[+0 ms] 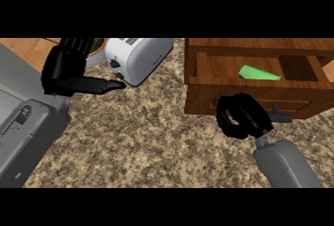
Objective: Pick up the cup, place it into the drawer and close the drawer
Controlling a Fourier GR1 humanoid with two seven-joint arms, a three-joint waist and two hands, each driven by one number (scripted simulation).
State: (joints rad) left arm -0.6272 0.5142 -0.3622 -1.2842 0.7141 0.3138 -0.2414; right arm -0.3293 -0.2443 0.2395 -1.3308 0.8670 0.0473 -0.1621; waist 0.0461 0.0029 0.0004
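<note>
Head view: right hand (243, 117) curled at drawer (261, 95)

toaster (140, 57) cut at the top edge, drawer (261, 84) front partly hidden behind right hand (243, 117)

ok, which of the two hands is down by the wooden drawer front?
The right hand, fingers curled, against the wooden drawer front, the green cup inside the drawer. The left hand rests far left by the white toaster.
</note>
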